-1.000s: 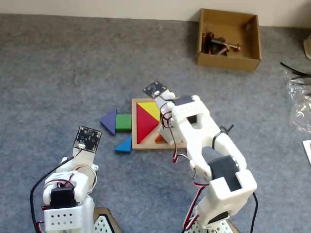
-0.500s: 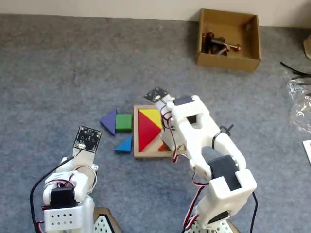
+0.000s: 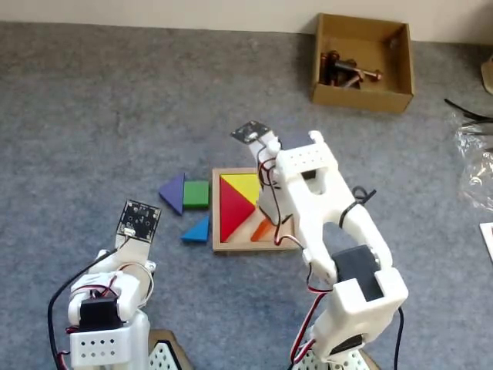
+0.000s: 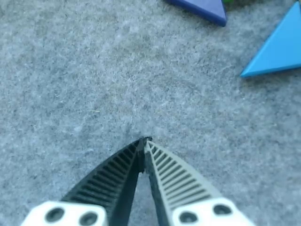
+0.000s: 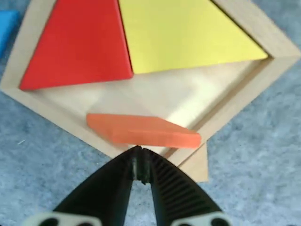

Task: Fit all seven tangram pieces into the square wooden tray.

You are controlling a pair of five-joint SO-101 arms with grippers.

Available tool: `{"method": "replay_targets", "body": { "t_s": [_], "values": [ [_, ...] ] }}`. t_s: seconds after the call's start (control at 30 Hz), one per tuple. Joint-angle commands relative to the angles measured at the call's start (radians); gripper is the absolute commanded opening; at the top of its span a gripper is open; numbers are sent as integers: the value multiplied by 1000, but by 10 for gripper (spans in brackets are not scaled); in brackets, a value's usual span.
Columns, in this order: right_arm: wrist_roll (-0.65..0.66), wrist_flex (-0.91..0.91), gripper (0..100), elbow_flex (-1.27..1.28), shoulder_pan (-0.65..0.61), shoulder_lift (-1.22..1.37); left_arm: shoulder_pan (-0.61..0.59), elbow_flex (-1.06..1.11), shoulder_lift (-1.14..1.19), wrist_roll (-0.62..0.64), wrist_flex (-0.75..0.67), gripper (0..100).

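Observation:
The square wooden tray [image 3: 283, 242] holds a red triangle [image 3: 231, 208] and a yellow triangle [image 3: 243, 185]. An orange piece [image 3: 262, 229] rests by the tray's near rim, seemingly tilted. Outside, to the tray's left, lie a purple triangle [image 3: 172, 193], a green square [image 3: 196, 194] and a blue triangle [image 3: 199, 229]. My right arm [image 3: 308, 185] hangs over the tray. Its gripper [image 5: 138, 160] is shut and empty, tips right beside the orange piece [image 5: 143, 130] at the tray rim [image 5: 244, 89]. My left gripper [image 4: 143, 141] is shut over bare carpet, short of the blue triangle [image 4: 277, 47] and purple triangle [image 4: 202, 7].
A cardboard box [image 3: 362, 62] with metal parts stands at the back right. Clear plastic and cables [image 3: 474, 154] lie at the right edge. Grey carpet lies open to the left and behind the pieces. A tan wooden corner [image 5: 195, 165] pokes out under the tray.
The tray has slid a little toward the arms and to the right. My right arm has lifted a little, and more of the orange piece shows. The left arm has kept still.

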Motion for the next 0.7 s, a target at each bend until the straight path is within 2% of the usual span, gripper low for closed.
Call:
{"method": "replay_targets", "body": {
  "t_s": [0.0, 0.23, 0.5, 0.67],
  "values": [
    [8, 56, 5, -102, 10, -45, -13, 21, -7, 8, 6, 14],
    [11, 156, 5, -225, 12, -45, -13, 21, -7, 8, 6, 14],
    [5, 58, 5, -217, 4, -38, -13, 21, -7, 8, 6, 14],
    [5, 64, 5, -162, 5, -45, -13, 21, -7, 8, 6, 14]
  ]
}}
